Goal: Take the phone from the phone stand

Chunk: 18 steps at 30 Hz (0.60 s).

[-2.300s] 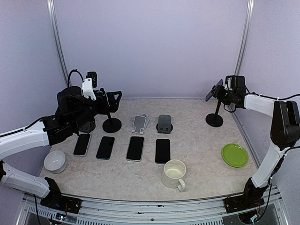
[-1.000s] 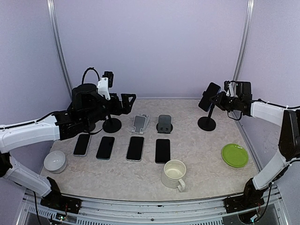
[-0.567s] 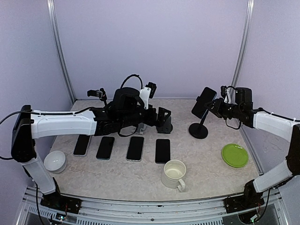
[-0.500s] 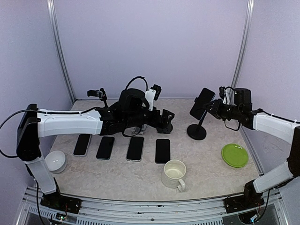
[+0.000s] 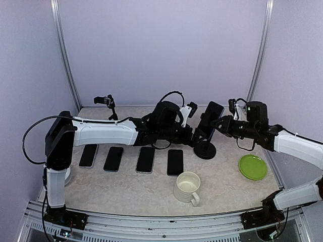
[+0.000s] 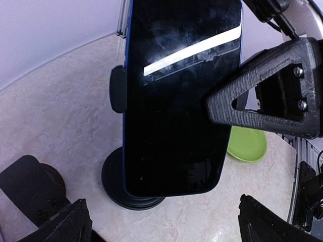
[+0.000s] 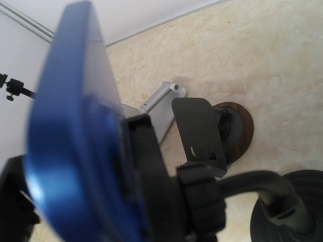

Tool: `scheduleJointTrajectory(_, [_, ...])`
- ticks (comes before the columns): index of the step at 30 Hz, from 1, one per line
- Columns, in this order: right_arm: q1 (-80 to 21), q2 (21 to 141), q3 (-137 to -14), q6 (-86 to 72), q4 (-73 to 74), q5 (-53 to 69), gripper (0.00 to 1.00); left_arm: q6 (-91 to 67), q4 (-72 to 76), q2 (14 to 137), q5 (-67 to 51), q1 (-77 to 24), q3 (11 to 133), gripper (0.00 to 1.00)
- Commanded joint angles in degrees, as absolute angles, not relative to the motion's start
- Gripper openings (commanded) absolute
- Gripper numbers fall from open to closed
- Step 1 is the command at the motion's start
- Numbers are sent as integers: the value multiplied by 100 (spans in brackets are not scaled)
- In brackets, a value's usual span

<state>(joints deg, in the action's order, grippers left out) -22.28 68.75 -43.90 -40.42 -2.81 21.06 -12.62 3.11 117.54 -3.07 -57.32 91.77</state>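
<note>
A dark phone (image 5: 209, 120) with a blue back sits tilted in the clamp of a black phone stand (image 5: 205, 150) at mid-table. My right gripper (image 5: 222, 124) is shut on the phone's right edge. One of its black fingers (image 6: 267, 96) shows in front of the phone's right edge. My left gripper (image 5: 194, 127) is stretched across from the left and stands open in front of the screen. In the left wrist view the phone (image 6: 176, 101) fills the middle, and the left gripper (image 6: 171, 224) has its tips wide apart below it, touching nothing.
Several phones (image 5: 145, 159) lie flat in a row in front. A white mug (image 5: 186, 186) stands near the front and a green plate (image 5: 252, 166) lies at the right. A grey stand (image 7: 161, 101) and a black stand (image 7: 222, 131) sit behind.
The right gripper has carried the stand with the phone leftward to mid-table. The left arm has reached far to the right, up to the phone's screen, its jaws still open.
</note>
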Motion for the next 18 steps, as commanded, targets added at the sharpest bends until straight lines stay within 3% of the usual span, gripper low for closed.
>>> scheduleJointTrajectory(1, [-2388,6627,-4387,-4160,-787,1958,0,-1215,322,12008,-852,-5761,9410,99])
scheduleJointTrajectory(18, [-2565,6482,-4163,-4394,-910,2075,0,-943,8,12993,-1062,-5748,10695,99])
